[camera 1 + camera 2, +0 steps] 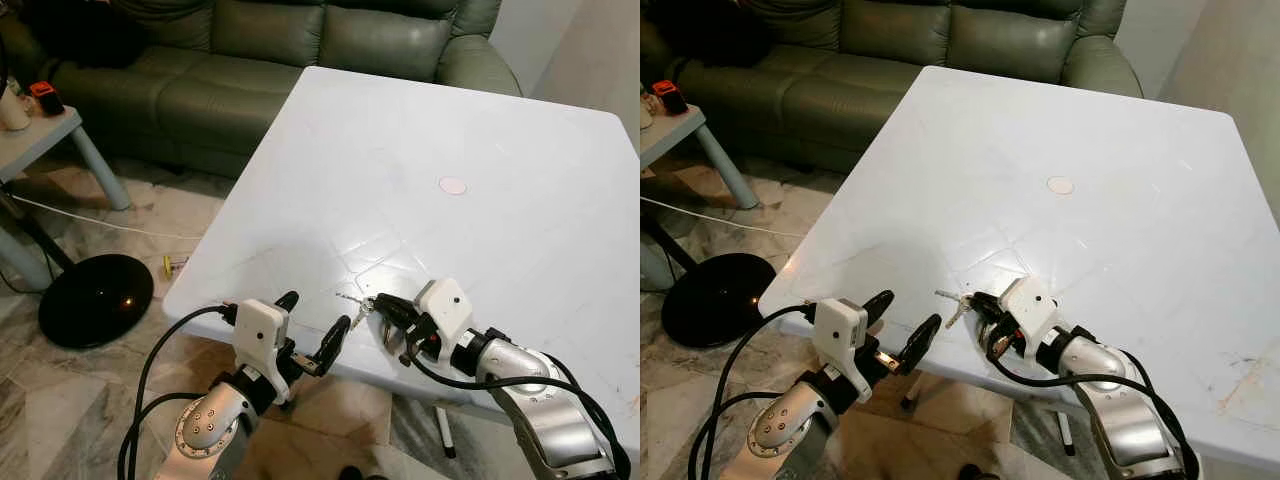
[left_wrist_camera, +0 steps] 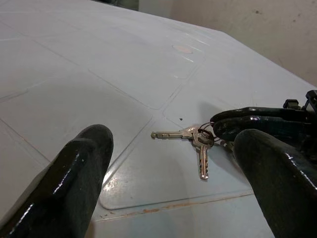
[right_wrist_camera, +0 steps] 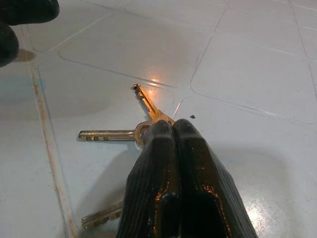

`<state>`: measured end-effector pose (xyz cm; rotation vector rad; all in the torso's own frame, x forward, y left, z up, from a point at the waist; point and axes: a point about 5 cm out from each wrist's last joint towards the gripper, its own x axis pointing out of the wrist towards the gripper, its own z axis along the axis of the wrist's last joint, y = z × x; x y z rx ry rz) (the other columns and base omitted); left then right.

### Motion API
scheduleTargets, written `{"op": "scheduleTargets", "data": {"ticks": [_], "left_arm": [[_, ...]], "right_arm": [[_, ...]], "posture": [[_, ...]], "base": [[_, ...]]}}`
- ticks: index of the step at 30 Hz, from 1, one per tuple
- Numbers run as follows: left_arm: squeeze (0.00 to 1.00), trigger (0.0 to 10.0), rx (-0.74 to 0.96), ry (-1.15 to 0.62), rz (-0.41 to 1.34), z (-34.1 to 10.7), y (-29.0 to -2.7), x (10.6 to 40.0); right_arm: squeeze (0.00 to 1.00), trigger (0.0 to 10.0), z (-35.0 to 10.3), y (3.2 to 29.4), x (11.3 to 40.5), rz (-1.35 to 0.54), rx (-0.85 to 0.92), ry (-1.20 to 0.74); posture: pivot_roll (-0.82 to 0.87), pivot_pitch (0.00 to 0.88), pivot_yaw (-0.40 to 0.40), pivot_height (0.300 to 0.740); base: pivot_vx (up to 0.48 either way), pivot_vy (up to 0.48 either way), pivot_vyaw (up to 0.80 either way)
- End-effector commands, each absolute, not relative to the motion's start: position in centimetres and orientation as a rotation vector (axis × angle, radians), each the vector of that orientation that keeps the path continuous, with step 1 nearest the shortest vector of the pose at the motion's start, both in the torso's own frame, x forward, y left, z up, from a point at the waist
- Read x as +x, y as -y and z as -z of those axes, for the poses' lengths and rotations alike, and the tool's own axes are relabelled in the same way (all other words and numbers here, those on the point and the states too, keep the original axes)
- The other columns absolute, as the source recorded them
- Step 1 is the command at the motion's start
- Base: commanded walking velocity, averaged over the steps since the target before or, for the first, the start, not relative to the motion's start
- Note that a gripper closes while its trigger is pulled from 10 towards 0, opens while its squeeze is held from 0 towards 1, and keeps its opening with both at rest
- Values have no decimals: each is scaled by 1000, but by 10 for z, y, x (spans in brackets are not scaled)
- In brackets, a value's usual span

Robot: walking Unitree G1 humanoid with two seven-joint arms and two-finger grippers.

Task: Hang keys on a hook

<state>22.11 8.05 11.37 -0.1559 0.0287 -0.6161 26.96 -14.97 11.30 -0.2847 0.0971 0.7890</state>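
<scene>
A small bunch of keys [image 2: 194,141] lies flat on the white bench [image 1: 420,150], close to its near edge. The right pincer [image 3: 172,130] rests on the bench with its two black fingers pressed together, tips at the key ring; it seems to pinch the ring, though the fingers hide the contact. The left pincer [image 1: 318,325] hovers at the bench edge just beside the keys, fingers spread wide.

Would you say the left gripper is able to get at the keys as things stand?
Probably yes: the left gripper is open at the table edge facing the keys, bare tabletop between, though the right gripper is shut on them.
</scene>
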Motion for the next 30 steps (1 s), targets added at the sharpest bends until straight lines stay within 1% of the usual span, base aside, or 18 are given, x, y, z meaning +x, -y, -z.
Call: {"op": "scheduleTargets", "data": {"ticks": [1,3,4,5,6,8,10,11,13,14,17,18,24,26,27,28,29,30], "left_arm": [[0,10000,-154,-26,618,-115,-79,218],[0,10000,-154,-27,618,-115,-79,218],[0,10000,-153,-26,618,-115,-79,218],[0,10000,-153,-26,618,-115,-80,218],[0,10000,-153,-27,617,-115,-79,218],[0,10000,-153,-26,618,-115,-79,218],[0,10000,-153,-26,618,-116,-79,218],[0,10000,-154,-26,618,-115,-79,218],[0,10000,-154,-26,618,-116,-79,218],[0,10000,-154,-25,618,-116,-79,218],[0,10000,-154,-25,619,-116,-79,218],[0,10000,-154,-25,618,-115,-79,218],[0,10000,-154,-25,616,-116,-79,218],[0,10000,-154,-25,615,-116,-79,218],[0,10000,-155,-25,615,-115,-79,218],[0,10000,-156,-25,615,-115,-79,218],[0,10000,-156,-25,614,-115,-79,218],[0,10000,-156,-25,614,-115,-79,218]], "right_arm": [[0,1765,-109,151,266,-803,-287,-118],[0,1765,-110,151,266,-815,-282,-105],[0,0,-109,151,266,-804,-298,-118],[0,6471,-108,152,267,-797,-305,-125],[0,10000,-108,151,267,-800,-302,-126],[0,10000,-108,151,267,-807,-299,-126],[0,10000,-106,152,268,-809,-243,-155],[1000,10000,-107,152,269,-804,-225,-153],[1000,10000,-108,153,269,-797,-259,-149],[169,10000,-107,152,270,-797,-282,-151],[173,10000,-107,151,269,-809,-274,-151],[0,10000,-107,151,269,-808,-283,-149],[0,10000,-107,151,269,-800,-285,-149],[0,5020,-108,152,270,-795,-280,-137],[0,3647,-109,152,269,-796,-274,-136],[0,1569,-109,152,269,-796,-268,-131],[0,0,-111,152,270,-793,-262,-118],[0,0,-111,152,270,-793,-262,-118]], "posture": [[171,165,-51,740],[171,165,-51,740],[172,165,-54,740],[172,165,-54,740],[172,165,-54,740],[172,165,-54,740],[172,165,-54,740],[172,165,-54,740],[172,165,-54,740],[172,165,-54,740],[174,159,-54,740],[175,159,-55,740],[175,161,-55,740],[175,161,-55,740],[175,161,-55,740],[175,161,-55,740],[175,161,-55,740],[175,161,-55,740]], "base": [[0,0,0],[0,0,0],[0,0,0],[0,0,0],[0,0,0],[0,0,0],[0,0,0],[0,0,0],[0,0,0],[0,0,0],[0,0,0],[0,0,0],[0,0,0],[0,0,0],[0,0,0],[0,0,0],[0,0,0],[0,0,0]]}}
